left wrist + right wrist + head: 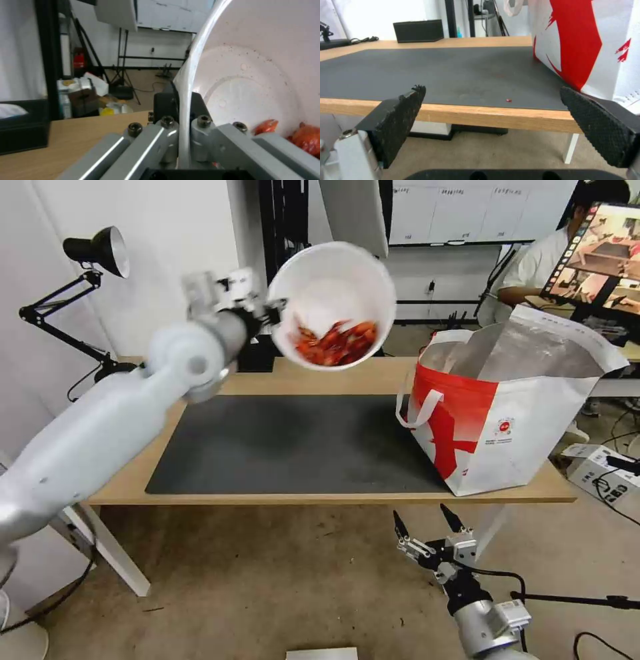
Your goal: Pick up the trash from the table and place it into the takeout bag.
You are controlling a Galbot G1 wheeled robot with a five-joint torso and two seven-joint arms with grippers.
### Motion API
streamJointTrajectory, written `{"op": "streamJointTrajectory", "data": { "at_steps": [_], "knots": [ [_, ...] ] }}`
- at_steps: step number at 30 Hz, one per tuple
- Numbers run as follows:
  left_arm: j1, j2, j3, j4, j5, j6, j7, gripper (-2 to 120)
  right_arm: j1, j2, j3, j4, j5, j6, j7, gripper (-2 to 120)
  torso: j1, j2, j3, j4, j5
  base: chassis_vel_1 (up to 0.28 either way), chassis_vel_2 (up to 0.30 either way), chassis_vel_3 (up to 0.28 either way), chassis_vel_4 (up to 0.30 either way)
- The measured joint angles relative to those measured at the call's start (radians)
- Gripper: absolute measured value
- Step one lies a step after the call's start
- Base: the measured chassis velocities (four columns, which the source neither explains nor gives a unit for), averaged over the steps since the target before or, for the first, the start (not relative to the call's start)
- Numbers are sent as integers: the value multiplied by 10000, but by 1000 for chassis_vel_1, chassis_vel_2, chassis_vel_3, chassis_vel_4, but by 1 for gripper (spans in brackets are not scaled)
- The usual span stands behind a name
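Observation:
My left gripper (272, 313) is raised high over the back of the table (333, 379), shut on the rim of a white bowl (331, 280) that is tilted toward me with red scraps (337, 343) in its low side. In the left wrist view the bowl's rim (186, 82) runs between the jaws and red scraps (308, 140) lie inside. The takeout bag (507, 407), white with a red panel and foil lining, stands open at the table's right end, to the right of the bowl. My right gripper (427, 521) is held open in front of the table's front edge, near the bag (586, 42).
A dark grey mat (293, 443) covers the tabletop; a tiny red crumb (508, 100) lies near its front edge. A black tissue box (418, 30) sits at the back. A black desk lamp (93, 253) stands at the left end.

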Motion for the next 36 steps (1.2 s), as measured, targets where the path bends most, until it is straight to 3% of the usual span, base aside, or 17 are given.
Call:
{"op": "streamJointTrajectory", "data": {
  "at_steps": [6,12,13,15,18,19,22,25,29,36],
  "knots": [
    [-626,-1479,473,778,-323,-6,-370,0,0,0,0,0,0,0,0,100,0,0,-1,-2,2,0,0,0,0],
    [-764,-1853,571,1015,-352,-6,-449,0,0,0,0,-1,0,0,0,100,0,0,0,-2,1,0,0,0,0],
    [-971,-2441,682,1416,-385,-7,-599,0,0,0,0,0,0,0,0,100,0,0,0,3,0,0,0,0,0],
    [-1052,-2734,724,1620,-399,-8,-643,0,0,0,0,0,0,0,0,100,0,0,0,3,-1,0,0,0,0],
    [-1185,-4249,874,2804,-346,-11,-956,0,-1,0,0,0,0,0,0,100,-1,0,0,-1,1,0,0,0,0],
    [-1185,-4249,874,2804,-346,-11,-956,0,-1,0,0,0,0,0,0,100,-1,0,0,-1,1,0,0,0,0],
    [-1213,-5623,925,4049,45,-12,-1005,0,-1,0,0,0,0,1,0,100,-1,0,-1,0,1,0,0,0,0],
    [-1214,-6199,930,4651,320,-33,-1005,0,0,0,0,0,0,0,0,100,-1,0,-1,-3,2,0,0,0,0],
    [-1197,-6520,1205,5094,981,-220,-946,0,0,0,0,0,0,0,1,100,-1,0,-1,-3,2,0,0,0,0],
    [-898,-6482,1621,5144,2322,-643,-709,0,0,0,0,0,0,1,0,100,-1,0,-1,3,-2,0,0,0,0]
  ]
}}
